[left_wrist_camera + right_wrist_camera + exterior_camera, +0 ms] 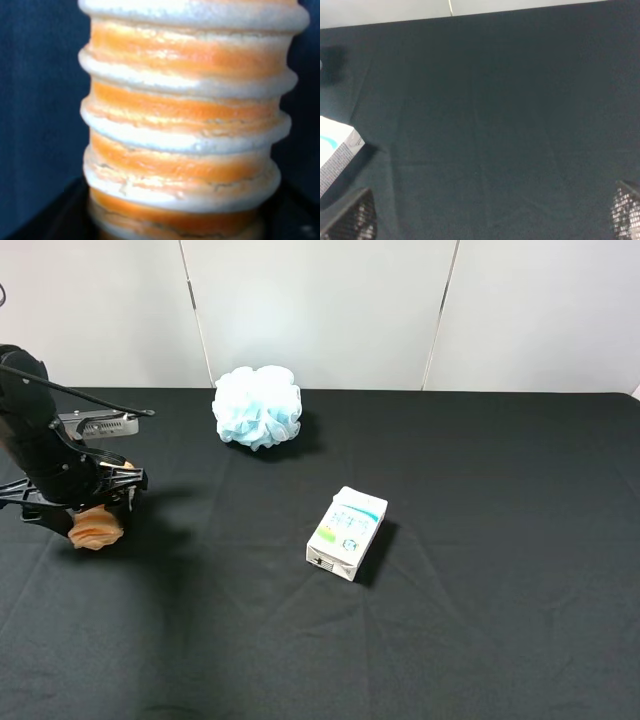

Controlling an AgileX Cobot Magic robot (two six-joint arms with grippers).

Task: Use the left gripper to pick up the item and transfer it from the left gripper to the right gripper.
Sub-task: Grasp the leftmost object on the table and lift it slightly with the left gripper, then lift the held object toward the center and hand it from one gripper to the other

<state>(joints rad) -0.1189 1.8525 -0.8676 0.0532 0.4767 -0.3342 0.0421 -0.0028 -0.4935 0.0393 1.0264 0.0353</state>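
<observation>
Ridged loaf (185, 125) is banded orange with cream-white ridges. Bath puff (257, 407) is pale blue; carton (346, 531) is white with green and blue print and small black print on one side. Tablecloth (480, 640) is plain black, and the wall (320, 300) is white.

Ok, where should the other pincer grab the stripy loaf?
Probably the free end of the loaf, the bit poking out past the left pincer. The right pincer, open now, could come in from the loaf's open right side and close into a groove between ridges, so it shouldn't slip, well away from the left one's fingers.
</observation>
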